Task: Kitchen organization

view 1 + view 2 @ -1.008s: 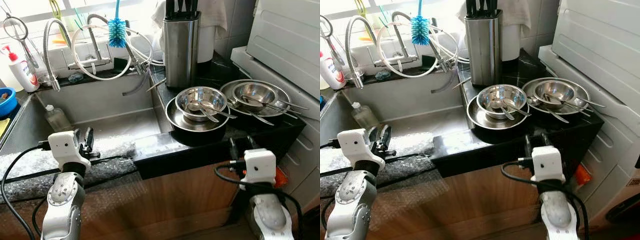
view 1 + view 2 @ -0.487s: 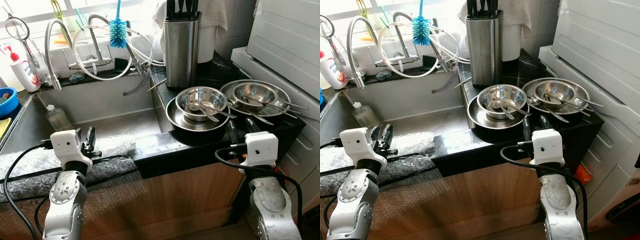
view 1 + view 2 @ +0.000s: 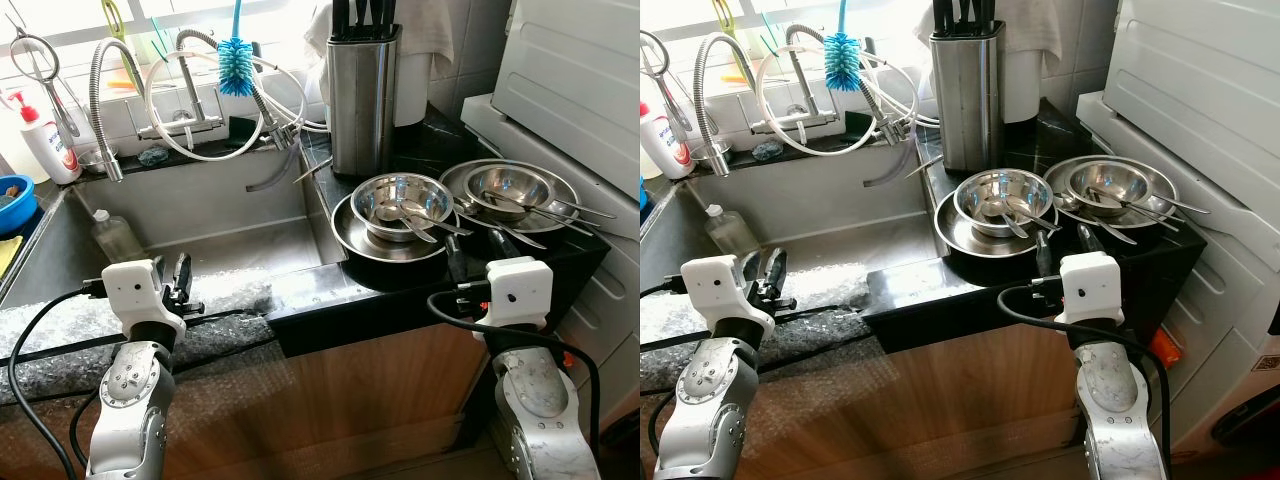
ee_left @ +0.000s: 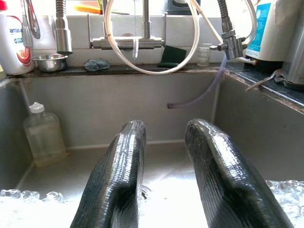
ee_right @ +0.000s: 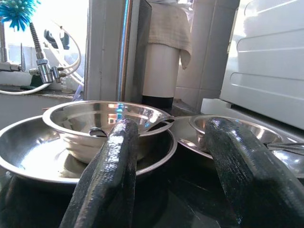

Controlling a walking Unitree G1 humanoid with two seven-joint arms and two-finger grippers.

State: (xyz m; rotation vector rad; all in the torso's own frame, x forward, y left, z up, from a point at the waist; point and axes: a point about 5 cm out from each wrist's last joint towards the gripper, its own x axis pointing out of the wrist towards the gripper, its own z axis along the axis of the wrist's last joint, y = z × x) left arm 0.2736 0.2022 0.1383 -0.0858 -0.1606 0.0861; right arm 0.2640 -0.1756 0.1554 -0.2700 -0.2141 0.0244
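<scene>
— What lay on the counter?

— Two sets of polished steel dishes on the glossy black counter [image 3: 330, 300]. The nearer round bowl [image 3: 398, 200] sat inside a wide shallow plate [image 3: 352, 238], with spoons [image 3: 412, 222] lying in it. Beside it, a second bowl [image 3: 512, 186] rested in another plate [image 3: 455, 180], long-handled utensils [image 3: 560, 212] lying across its rim.

— And your fingers?

— My right gripper [image 5: 175, 156] hovered at the counter's front edge, just before the nearer plate, its ridged black fingers [image 5: 111, 175] spread apart, holding and touching nothing. My left gripper [image 4: 164, 166] hung over the steel sink [image 3: 215, 215], fingers parted too, empty, above crinkled bubble wrap [image 3: 210, 305] on the sink's near edge.

— Anything else nearby?

— A tall brushed-steel knife block [image 3: 362, 95] stood behind the bowls. A clear plastic bottle [image 3: 112, 235] stood in the sink, and a blue bristle brush [image 3: 236, 62] hung by the tap.
</scene>
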